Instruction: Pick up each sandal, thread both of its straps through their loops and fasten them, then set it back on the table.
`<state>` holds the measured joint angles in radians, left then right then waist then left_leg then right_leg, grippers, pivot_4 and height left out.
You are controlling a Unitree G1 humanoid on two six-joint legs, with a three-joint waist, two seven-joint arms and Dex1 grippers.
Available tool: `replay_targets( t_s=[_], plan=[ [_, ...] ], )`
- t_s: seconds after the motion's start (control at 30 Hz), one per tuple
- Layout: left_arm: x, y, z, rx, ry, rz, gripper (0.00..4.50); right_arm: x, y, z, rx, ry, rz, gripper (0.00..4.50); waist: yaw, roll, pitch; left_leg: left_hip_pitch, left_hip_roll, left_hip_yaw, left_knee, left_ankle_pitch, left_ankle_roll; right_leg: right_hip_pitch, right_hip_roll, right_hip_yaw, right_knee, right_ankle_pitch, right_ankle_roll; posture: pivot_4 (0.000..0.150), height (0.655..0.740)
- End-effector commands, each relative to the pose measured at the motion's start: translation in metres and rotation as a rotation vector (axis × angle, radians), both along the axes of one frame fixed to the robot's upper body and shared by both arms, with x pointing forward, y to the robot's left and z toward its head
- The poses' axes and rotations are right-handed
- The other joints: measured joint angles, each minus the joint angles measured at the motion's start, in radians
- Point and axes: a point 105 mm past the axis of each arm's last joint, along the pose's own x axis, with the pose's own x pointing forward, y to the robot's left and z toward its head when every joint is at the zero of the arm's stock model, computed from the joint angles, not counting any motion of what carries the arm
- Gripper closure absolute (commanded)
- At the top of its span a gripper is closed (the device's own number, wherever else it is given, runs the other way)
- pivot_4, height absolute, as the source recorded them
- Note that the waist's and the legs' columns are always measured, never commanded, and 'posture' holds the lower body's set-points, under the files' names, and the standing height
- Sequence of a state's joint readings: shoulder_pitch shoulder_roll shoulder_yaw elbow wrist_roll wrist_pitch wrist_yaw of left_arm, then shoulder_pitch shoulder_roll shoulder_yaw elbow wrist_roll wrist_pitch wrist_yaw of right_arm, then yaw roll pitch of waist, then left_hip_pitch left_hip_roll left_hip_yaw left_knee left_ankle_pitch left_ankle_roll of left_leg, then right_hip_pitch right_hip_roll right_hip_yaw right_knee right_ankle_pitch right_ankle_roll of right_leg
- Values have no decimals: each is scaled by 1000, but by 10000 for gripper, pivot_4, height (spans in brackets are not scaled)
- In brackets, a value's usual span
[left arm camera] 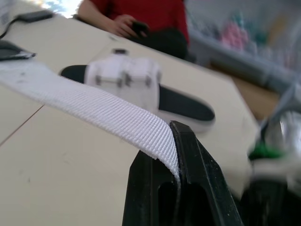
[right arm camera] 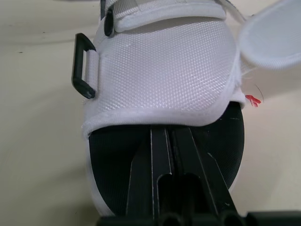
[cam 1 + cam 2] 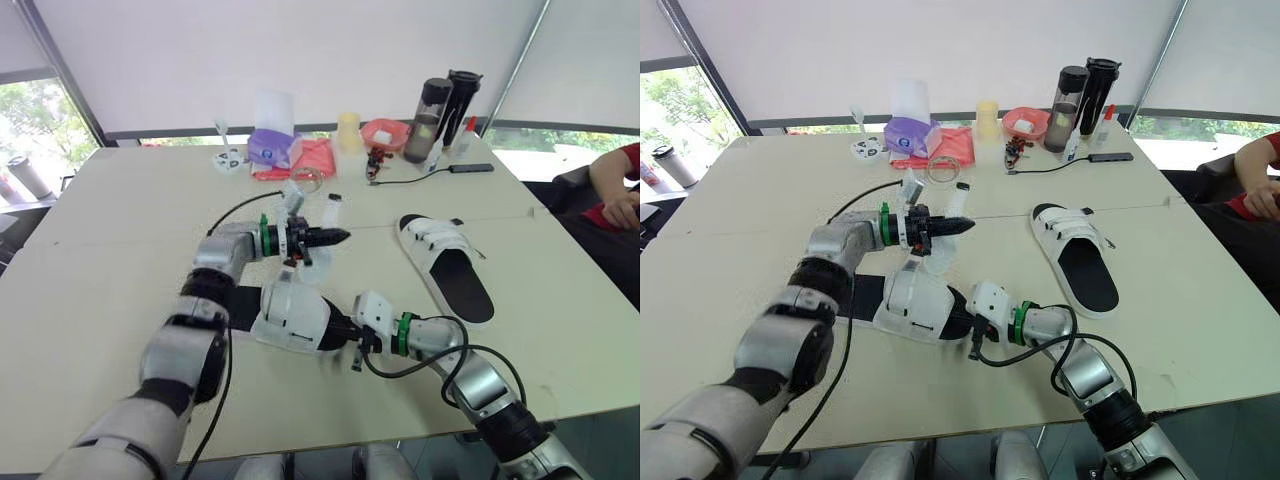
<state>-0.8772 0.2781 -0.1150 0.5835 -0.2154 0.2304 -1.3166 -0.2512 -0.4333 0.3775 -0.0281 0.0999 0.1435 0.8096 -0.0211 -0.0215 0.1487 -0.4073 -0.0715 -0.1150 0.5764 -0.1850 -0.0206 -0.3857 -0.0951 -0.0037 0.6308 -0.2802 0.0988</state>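
Observation:
A white sandal with a black footbed (image 3: 290,315) lies in the middle of the table. A white webbing strap (image 1: 94,108) runs up from it, and my left gripper (image 3: 338,237) holds it just above the sandal, shut partway along it (image 1: 171,157). My right gripper (image 2: 171,136) is shut. Its fingers rest on the black footbed and reach under the white upper from the toe side. A black loop (image 2: 84,66) sticks out at the side of the upper. The second sandal (image 3: 445,265) lies flat to the right with its straps across it.
At the far side of the table stand two dark bottles (image 3: 440,115), a pink bowl (image 3: 385,132), a purple bag (image 3: 270,147) and a black cable (image 3: 420,178). A person in red (image 3: 620,190) sits at the right edge.

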Motion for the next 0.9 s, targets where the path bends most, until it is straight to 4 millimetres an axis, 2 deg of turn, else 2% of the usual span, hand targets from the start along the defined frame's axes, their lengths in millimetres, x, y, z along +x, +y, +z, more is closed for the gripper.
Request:
replay_targets(
  t_s=[0.03,0.1,0.17,0.23,0.3,0.4,0.5,0.67,0.77,0.9],
  plan=[
    [-23,12,-12,203,-420,-146,44775,-11,-26,-64,-184,185,-88,45000,2,2,-1,0,0,0,0,0,0,0,0,0,0,0,0,1500,7400],
    [-29,19,-19,241,-581,-183,44775,-10,-25,-65,-183,182,-91,45000,7,1,-1,0,0,0,0,0,0,-1,0,1,-1,0,-1,1500,7400],
    [-31,22,-22,250,-646,-202,44775,-9,-26,-65,-182,179,-94,45000,8,1,-1,0,0,0,0,0,0,-2,-1,1,-1,0,-1,1500,7400],
    [-28,27,-16,252,-905,-163,44775,-8,-26,-65,-183,173,-97,45000,7,2,-1,0,0,0,0,0,0,-1,-1,1,-2,-2,1,1500,7400],
    [-37,31,-8,228,-1191,-206,44775,-8,-27,-65,-184,170,-99,45000,7,2,-1,0,0,0,0,0,0,-1,-2,1,-2,-2,2,1500,7400],
    [-52,33,2,181,-1495,-289,44775,-7,-28,-66,-187,168,-99,45000,9,2,-1,0,0,0,0,0,0,-3,-2,0,-1,0,0,1500,7400],
    [-54,33,2,195,-1591,-316,44775,-6,-29,-66,-191,164,-97,45000,10,2,-1,0,0,0,0,0,0,-3,-1,-1,-1,0,1,1500,7400],
    [-44,36,-3,253,-1614,-263,44775,-2,-31,-66,-195,159,-99,45000,9,2,-1,3,-1,0,1,0,0,1,0,-3,0,2,8,1500,7400],
    [-29,39,-1,293,-1638,-166,36111,-2,-33,-66,-198,158,-100,45000,9,2,-1,5,-1,0,1,0,0,3,0,-3,1,4,10,1500,7400],
    [-25,42,-5,302,-1689,-170,16684,-3,-33,-67,-199,159,-99,45000,10,2,0,13,-1,0,0,0,0,12,0,-4,0,3,13,1500,7400]
  ],
)
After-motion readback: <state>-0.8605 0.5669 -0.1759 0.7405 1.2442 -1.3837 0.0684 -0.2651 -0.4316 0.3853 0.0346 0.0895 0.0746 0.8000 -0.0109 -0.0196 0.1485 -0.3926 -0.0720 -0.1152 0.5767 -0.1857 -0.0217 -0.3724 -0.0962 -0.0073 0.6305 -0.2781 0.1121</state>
